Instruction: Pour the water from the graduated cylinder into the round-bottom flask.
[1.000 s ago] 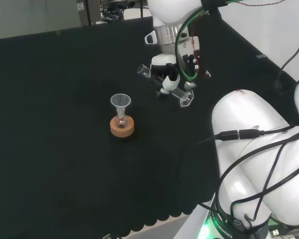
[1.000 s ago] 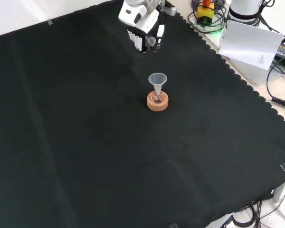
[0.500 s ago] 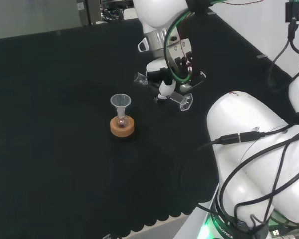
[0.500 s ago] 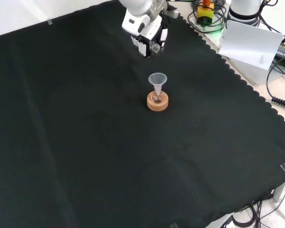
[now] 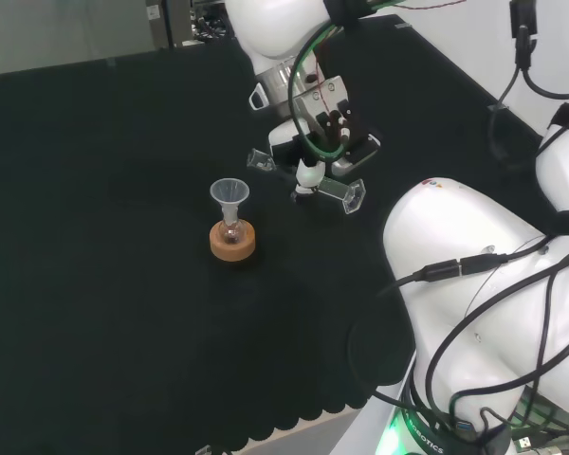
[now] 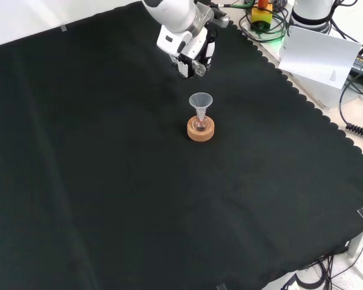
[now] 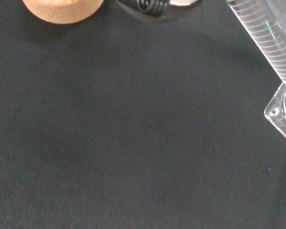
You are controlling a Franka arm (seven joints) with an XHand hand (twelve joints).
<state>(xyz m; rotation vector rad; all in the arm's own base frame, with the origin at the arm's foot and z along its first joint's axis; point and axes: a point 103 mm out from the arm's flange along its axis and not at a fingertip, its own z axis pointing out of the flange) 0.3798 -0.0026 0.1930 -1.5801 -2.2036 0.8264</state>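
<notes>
A small round-bottom flask (image 5: 231,228) with a clear funnel (image 5: 229,193) in its neck sits on a cork ring (image 5: 232,243) in the head view. To its right the hand (image 5: 315,142) is shut on a clear graduated cylinder (image 5: 347,193), held well tilted above the cloth, its mouth toward the funnel and its hexagonal foot away from it. In the front view the hand (image 6: 189,48) hangs above the funnel (image 6: 200,99), with the cylinder's mouth (image 6: 199,69) short of its rim. The wrist view shows the cylinder's ruled tube (image 7: 269,40) and the cork ring (image 7: 62,7). I cannot tell the water level.
The arm's big white links (image 5: 474,284) stand at the head view's right. In the front view the cloth's scalloped edge (image 6: 302,99) runs down the right, with a white box (image 6: 319,57) and cables (image 6: 357,109) beyond it.
The hand has carried the tilted cylinder slightly down in the head view and lower in the front view, closer to the funnel. The flask and ring have not moved.
</notes>
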